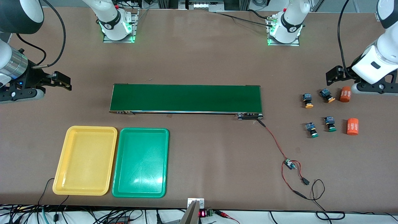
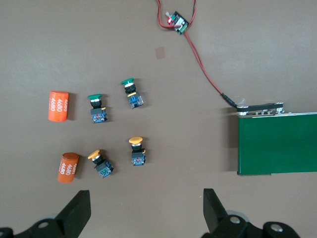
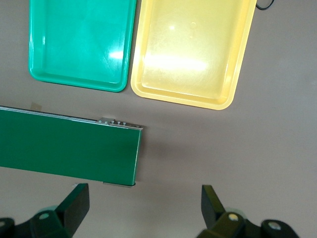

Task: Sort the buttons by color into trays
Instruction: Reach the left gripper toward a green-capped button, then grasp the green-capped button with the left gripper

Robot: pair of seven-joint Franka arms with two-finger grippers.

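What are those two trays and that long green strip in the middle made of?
The yellow tray and green tray look like glossy moulded plastic: bright glare spots and smooth rounded corners. The conveyor belt looks like a matte rubbery or fabric sheet, flat with almost no shine, on a metal frame showing at its ends; its exact material is unclear.

**Brown table: contents**

Table (image 1: 199,62), brown, matte top. Centre: long dark-green conveyor belt (image 1: 186,98). Near the front edge, toward the right arm's end: yellow tray (image 1: 63,183) and green tray (image 1: 119,189), side by side. Toward the left arm's end: two yellow-capped buttons (image 1: 308,100), two green-capped buttons (image 1: 312,130), two orange cylinders printed "4680" (image 1: 352,126). Red-and-black wiring (image 1: 276,143) runs from the belt's end to the front edge.
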